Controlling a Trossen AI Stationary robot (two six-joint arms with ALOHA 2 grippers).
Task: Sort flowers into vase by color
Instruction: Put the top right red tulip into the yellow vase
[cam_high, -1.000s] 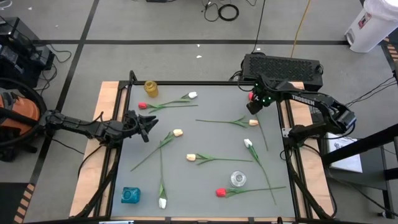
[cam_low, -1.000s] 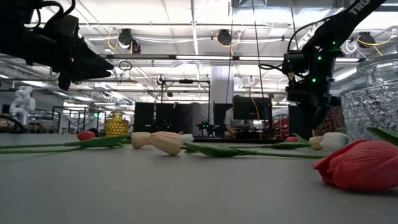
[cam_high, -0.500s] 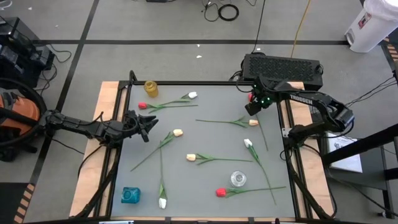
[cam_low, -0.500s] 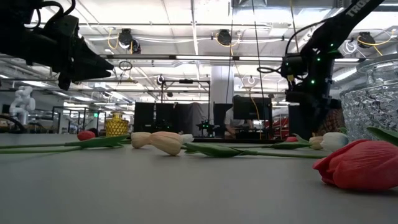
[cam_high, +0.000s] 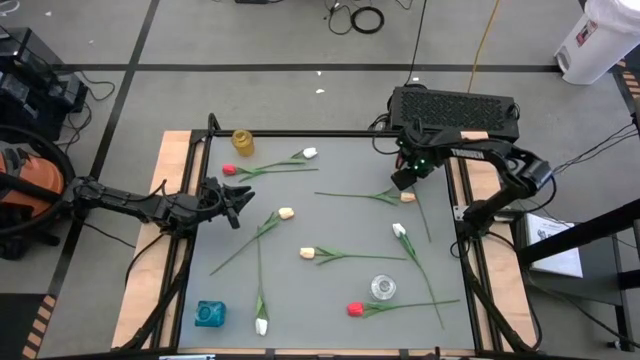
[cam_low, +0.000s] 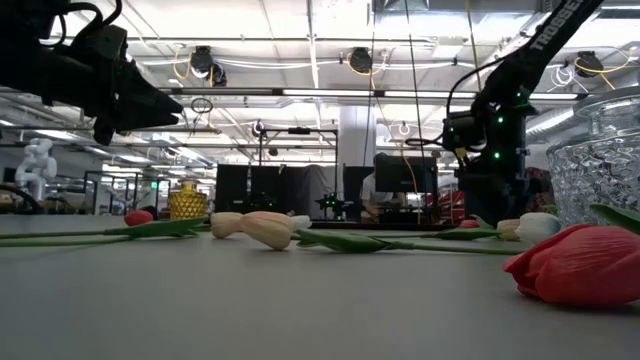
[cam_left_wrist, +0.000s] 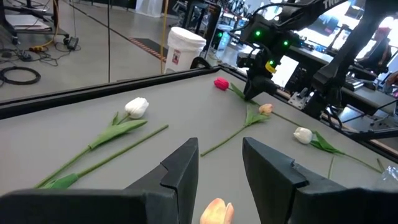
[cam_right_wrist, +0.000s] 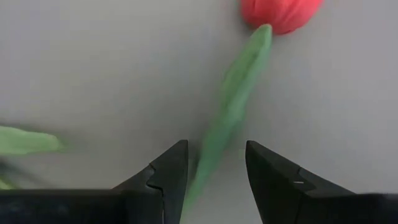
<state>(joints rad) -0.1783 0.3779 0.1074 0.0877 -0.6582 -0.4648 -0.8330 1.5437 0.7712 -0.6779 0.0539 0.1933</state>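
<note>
- A red tulip (cam_right_wrist: 281, 12) is lying just ahead of the right gripper (cam_right_wrist: 214, 163), its green stem (cam_right_wrist: 227, 118) being straddled by the spread fingers.
- A cream tulip (cam_high: 407, 197) is lying beside that gripper.
- The left gripper (cam_left_wrist: 217, 163) is being held spread above the grey table (cam_high: 340, 225).

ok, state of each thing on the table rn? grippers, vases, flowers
Left gripper: open, empty, above the table's left side.
Right gripper: open, straddling the red tulip's stem, not closed.
Yellow vase: upright, empty.
Blue vase: upright, empty.
Clear vase: upright, empty.
Other tulips: lying flat, none in a vase.
</note>
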